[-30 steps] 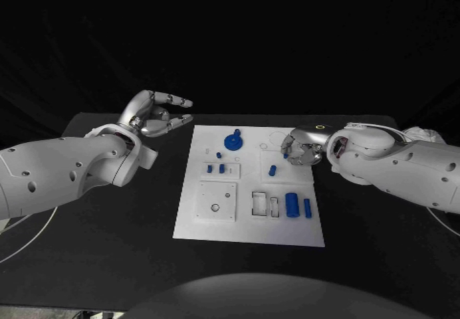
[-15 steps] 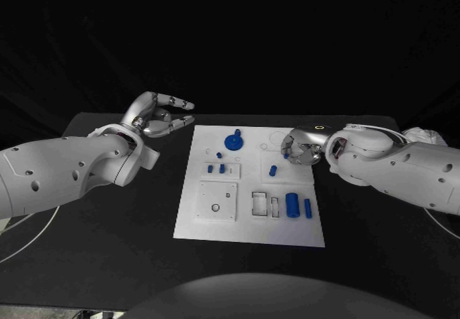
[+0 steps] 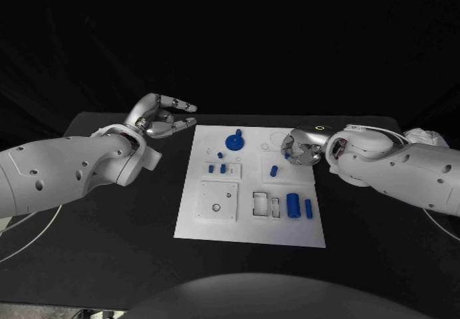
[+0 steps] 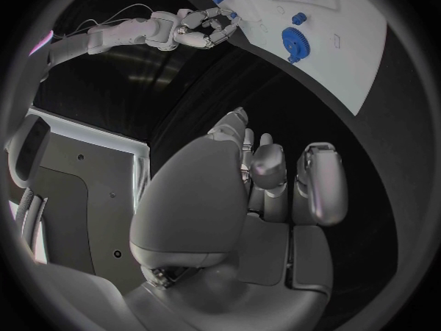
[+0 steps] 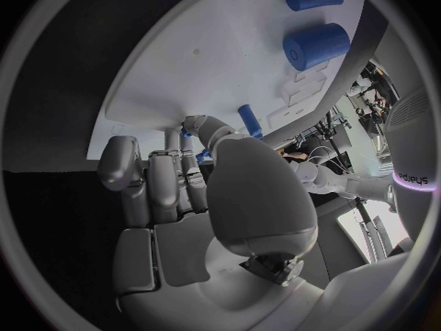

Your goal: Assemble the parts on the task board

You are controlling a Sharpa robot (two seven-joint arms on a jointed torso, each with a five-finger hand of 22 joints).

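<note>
The white task board (image 3: pixel 247 222) lies in the middle of the black table. On it are a blue gear part (image 3: pixel 233 141), three small blue pegs (image 3: pixel 217 168), a short blue peg (image 3: pixel 273 171), and a thick blue cylinder (image 3: pixel 292 203) beside a thin one (image 3: pixel 308 208). My left hand (image 3: pixel 165 118) hovers off the board's far left corner with its fingers apart, holding nothing. Over the board's far right edge, my right hand (image 3: pixel 299 147) has its fingers curled, and a small blue part (image 3: pixel 286 154) shows at its fingertips. In the right wrist view thumb and fingers (image 5: pixel 184 136) meet over a bit of blue.
White raised blocks with cut-outs (image 3: pixel 217 199) and open rectangular slots (image 3: pixel 260 203) take up the board's near half. Black table (image 3: pixel 115 226) surrounds the board on both sides. My bulky white forearms (image 3: pixel 67 169) lie to the left and right of the board.
My left hand has drifted a little towards the board's far left corner, fingers still apart. My right hand has barely moved.
</note>
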